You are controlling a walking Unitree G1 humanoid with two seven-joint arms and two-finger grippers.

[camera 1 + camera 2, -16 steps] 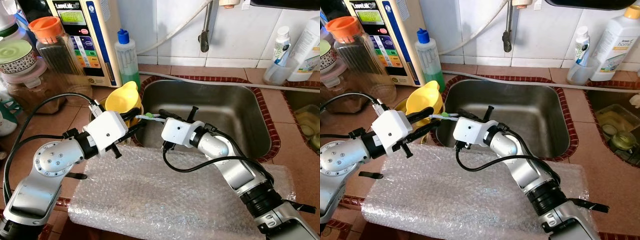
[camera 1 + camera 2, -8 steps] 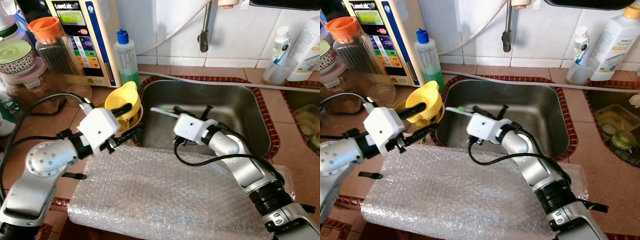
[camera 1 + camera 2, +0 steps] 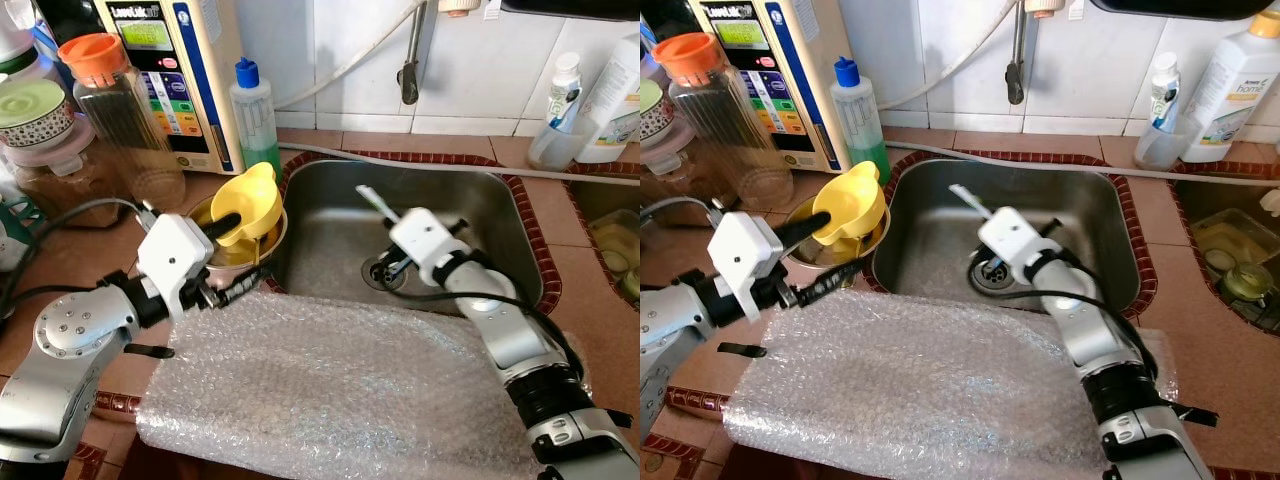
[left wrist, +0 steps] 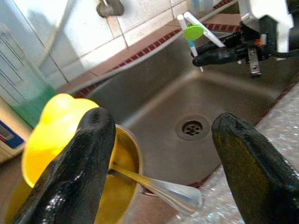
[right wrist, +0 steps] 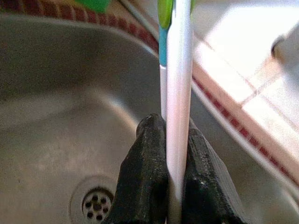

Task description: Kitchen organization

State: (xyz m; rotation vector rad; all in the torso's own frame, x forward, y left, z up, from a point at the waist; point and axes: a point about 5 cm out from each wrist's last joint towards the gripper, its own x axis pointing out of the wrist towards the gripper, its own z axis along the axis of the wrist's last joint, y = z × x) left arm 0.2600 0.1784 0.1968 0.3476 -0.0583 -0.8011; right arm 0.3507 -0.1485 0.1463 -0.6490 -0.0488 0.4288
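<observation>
The right pincer [image 3: 383,205] has swung from beside the yellow funnel [image 3: 247,203] out over the middle of the sink [image 3: 500,215], above the drain [image 3: 381,272], carrying a tool [image 3: 372,201] with it. The left pincer [image 3: 228,255] has drawn back toward the worktop [image 3: 80,245] edge. The right pincer is clamped tight on the tool, two white sticks joined by a green piece, far end up and away from the wrist. The left pincer gapes wide, gripping nothing, by the metal pot [image 3: 262,245] that holds the funnel and a spoon [image 4: 159,189]. Bubble wrap [image 3: 340,400] hides the near worktop; the tool's lower handle is lost between the fingers [image 5: 145,177].
</observation>
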